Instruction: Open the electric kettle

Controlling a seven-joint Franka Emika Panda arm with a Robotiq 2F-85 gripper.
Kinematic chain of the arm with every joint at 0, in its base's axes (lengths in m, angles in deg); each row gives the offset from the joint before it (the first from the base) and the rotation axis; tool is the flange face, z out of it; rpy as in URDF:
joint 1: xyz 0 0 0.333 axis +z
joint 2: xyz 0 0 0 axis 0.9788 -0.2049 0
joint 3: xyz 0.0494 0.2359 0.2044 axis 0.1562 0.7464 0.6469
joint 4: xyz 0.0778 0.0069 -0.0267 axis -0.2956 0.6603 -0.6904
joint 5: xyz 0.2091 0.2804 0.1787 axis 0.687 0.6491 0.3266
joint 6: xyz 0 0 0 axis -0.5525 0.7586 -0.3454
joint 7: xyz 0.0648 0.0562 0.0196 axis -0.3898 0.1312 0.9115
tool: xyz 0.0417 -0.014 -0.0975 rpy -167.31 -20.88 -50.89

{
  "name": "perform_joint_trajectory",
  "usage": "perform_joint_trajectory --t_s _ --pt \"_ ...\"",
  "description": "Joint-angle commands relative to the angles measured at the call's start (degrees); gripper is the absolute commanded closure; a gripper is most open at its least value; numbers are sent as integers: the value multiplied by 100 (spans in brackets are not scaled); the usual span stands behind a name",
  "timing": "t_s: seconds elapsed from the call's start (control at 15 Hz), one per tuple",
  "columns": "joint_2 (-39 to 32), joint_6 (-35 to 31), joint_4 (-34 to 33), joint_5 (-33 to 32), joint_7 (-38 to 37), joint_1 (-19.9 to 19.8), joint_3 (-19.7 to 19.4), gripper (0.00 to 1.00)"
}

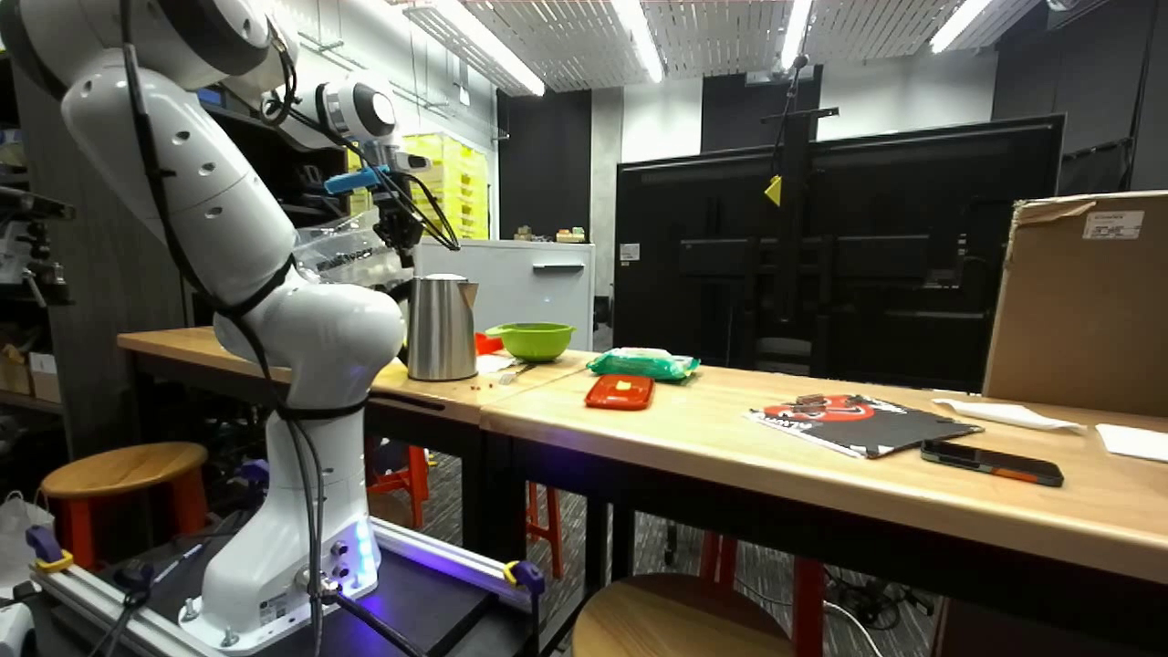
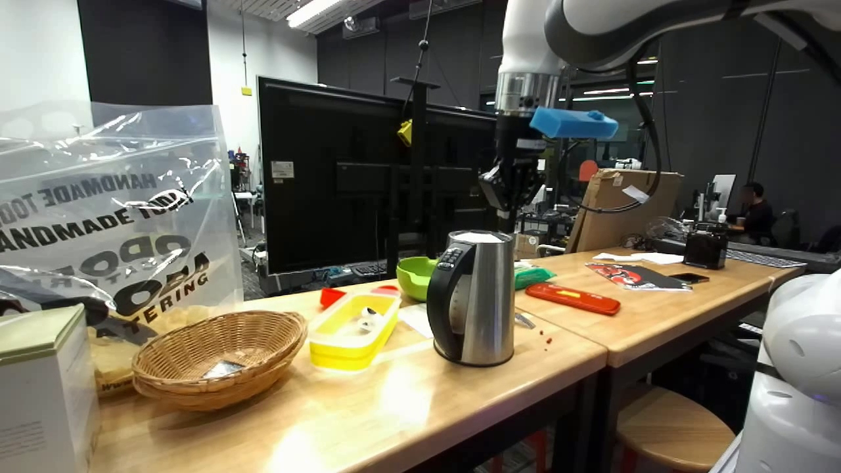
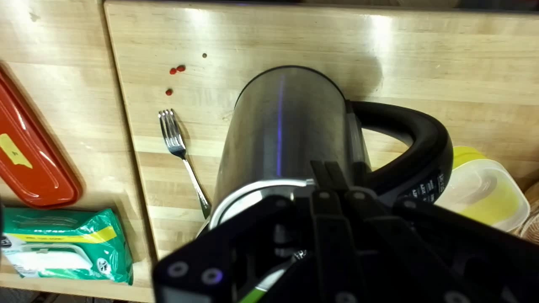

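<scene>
Two pale wooden tops make up this table [image 2: 355, 427], meeting at a narrow seam [image 3: 128, 130]. On one of them the electric kettle [image 2: 486, 305] stands upright, handle toward a yellow tub [image 2: 348, 358]; past that I see nested wicker baskets [image 2: 217, 397], a white box [image 2: 46, 401] and a clear printed bag [image 2: 171, 151]. A fork [image 3: 174, 144] lies between kettle and seam, tines near a few small red bits [image 3: 180, 68], and a green bowl [image 1: 538, 345] sits on that same top. The neighbouring top carries a red tray [image 3: 46, 185] near a green packet [image 3: 84, 242], then, well apart, a dark folder [image 1: 890, 424], a phone [image 1: 981, 459] just beside it, and white papers [image 1: 1008, 414]
</scene>
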Motion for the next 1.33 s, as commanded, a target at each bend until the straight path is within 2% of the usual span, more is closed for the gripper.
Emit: perform_joint_trajectory --t_s 0.0,0.27,0.53,1.0,1.27 --pt "-507 -62 -442 -281 -148 -157 85 100" --pt "-1337 -477 -1138 -632 -687 -361 292 100" --pt "-2110 -694 -1796 -901 -1316 -367 400 100" --pt "-2599 17 -2751 -1310 -2320 -112 317 100" --pt "-2697 641 -3051 -1132 -2532 31 242 100"
